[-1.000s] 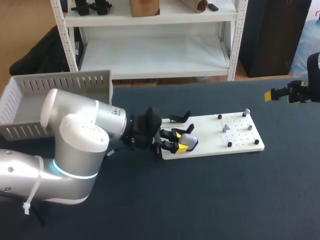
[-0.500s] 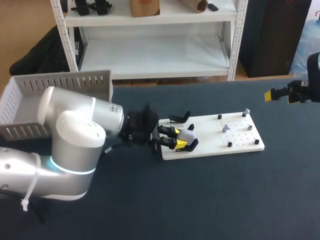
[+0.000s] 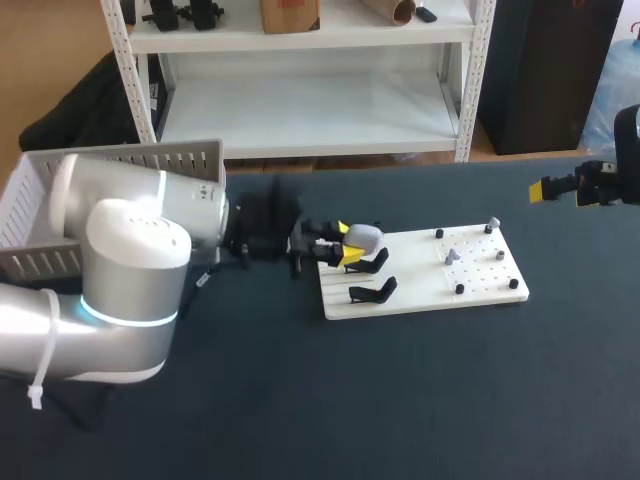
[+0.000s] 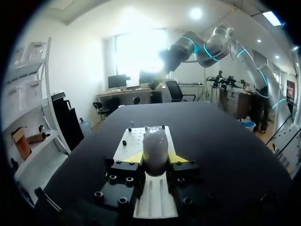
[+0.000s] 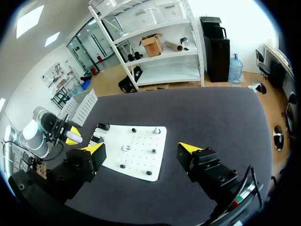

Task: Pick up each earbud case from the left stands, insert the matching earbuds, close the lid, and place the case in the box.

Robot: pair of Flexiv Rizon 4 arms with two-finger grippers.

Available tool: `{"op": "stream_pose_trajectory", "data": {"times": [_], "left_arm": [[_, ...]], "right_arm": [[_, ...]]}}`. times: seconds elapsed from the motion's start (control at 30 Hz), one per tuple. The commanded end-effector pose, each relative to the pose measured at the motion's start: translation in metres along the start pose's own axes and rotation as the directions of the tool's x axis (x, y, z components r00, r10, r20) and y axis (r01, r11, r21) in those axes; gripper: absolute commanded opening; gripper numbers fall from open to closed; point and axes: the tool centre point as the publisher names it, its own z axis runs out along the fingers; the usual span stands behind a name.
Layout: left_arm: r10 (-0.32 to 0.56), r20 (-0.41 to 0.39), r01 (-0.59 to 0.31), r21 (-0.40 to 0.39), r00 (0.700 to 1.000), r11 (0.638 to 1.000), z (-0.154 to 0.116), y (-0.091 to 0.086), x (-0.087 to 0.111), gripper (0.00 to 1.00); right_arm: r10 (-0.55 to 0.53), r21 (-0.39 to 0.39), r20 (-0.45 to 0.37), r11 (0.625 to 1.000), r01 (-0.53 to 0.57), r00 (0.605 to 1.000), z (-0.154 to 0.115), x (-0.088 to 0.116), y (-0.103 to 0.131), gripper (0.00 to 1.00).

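Note:
My left gripper is shut on a grey earbud case, held above the left end of the white board. Below it stand two bare black stands. In the left wrist view the case sits upright between the yellow fingertips, with the board ahead. Two small grey earbuds rest among black pegs at the board's right end. My right gripper hangs open far to the right, high over the table. Its wrist view looks down on the board.
A grey slatted box stands at the back left of the dark table, behind my left arm. In the right wrist view the box lies beyond the left arm.
My left gripper has lifted the case off the front stand and drawn it up and back toward the far left. The right arm has stayed still.

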Motion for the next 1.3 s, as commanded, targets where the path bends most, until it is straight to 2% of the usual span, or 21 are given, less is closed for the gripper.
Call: {"op": "stream_pose_trajectory", "data": {"times": [0.03, 0.23, 0.57, 0.87, 1.07, 1.3], "left_arm": [[0.012, -0.004, -0.012, -0.029, 1.0, 0.999, 0.01, 0.009, -0.013, 0.0], [0.045, -0.024, -0.046, -0.045, 0.999, 0.998, 0.023, 0.024, -0.032, 0.0], [0.091, 0.023, -0.09, -0.037, 0.996, 0.995, 0.041, 0.019, -0.054, 0.0], [0.108, 0.018, -0.107, -0.044, 0.994, 0.993, 0.047, 0.018, -0.06, 0.0], [0.122, 0.029, -0.122, -0.03, 0.992, 0.992, 0.049, 0.011, -0.064, 0.0], [0.118, 0.031, -0.117, -0.017, 0.993, 0.993, 0.05, 0.007, -0.059, 0.0]], "right_arm": [[-0.006, 0.042, -0.014, 0.999, 0.007, 1.0, 0.014, 0.008, 0.022, 1.0], [-0.051, 0.085, -0.054, 0.995, 0.056, 0.997, 0.02, 0.025, 0.054, 1.0], [-0.094, 0.015, -0.107, 0.995, 0.096, 0.99, 0.043, 0.035, 0.093, 1.0], [-0.122, -0.036, -0.125, 0.992, 0.119, 0.985, 0.055, 0.032, 0.113, 1.0], [-0.12, -0.044, -0.123, 0.992, 0.116, 0.985, 0.06, 0.03, 0.117, 1.0], [-0.123, -0.05, -0.117, 0.992, 0.118, 0.985, 0.06, 0.027, 0.119, 1.0]]}}
